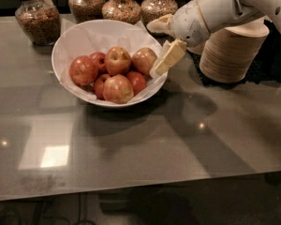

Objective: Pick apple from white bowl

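The white bowl (72,41), wide and lined with crinkled paper, sits at the back left of the grey table and holds seven red apples. The apple (144,60), red-orange with a tan blush, lies at the bowl's right side. My gripper (163,42) hangs over the bowl's right rim, just right of that apple. It is open and empty, with one pale finger (168,57) slanting down beside the apple and the other finger (158,24) higher up near the jars. The other apples lie left of and in front of it.
A tall stack of small paper bowls (229,55) stands right of the gripper on a dark mat. Several glass jars of grains (37,18) line the back edge. The table's front edge runs along the bottom.
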Available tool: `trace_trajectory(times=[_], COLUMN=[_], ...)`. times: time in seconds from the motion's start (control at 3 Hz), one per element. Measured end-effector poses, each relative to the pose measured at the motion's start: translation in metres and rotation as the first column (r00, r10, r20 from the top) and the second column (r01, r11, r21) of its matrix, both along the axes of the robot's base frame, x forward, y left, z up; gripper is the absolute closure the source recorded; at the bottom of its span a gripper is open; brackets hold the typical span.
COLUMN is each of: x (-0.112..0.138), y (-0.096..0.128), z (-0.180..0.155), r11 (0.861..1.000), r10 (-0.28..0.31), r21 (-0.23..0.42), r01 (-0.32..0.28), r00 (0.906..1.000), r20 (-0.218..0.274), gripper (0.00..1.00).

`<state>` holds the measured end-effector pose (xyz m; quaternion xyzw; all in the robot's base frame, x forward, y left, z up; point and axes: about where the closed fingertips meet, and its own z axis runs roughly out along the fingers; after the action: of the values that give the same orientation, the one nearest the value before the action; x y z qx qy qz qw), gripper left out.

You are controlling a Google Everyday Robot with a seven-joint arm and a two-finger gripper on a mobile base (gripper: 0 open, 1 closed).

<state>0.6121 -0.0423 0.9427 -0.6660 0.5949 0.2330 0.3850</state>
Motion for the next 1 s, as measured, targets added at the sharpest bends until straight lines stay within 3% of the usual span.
trace_trajectory(times=[0.33, 1.0], x=[0.003, 0.011], y=[-0.003, 0.000], z=[-0.011, -0.023], r11=[0.999, 0.997], r10=[-0.007, -0.010], r21=[-0.031, -0.075], r01=[0.007, 0.009], r00=[0.9999, 1.0000], r20=[-0.008, -0.002], gripper=[0.18, 0.25])
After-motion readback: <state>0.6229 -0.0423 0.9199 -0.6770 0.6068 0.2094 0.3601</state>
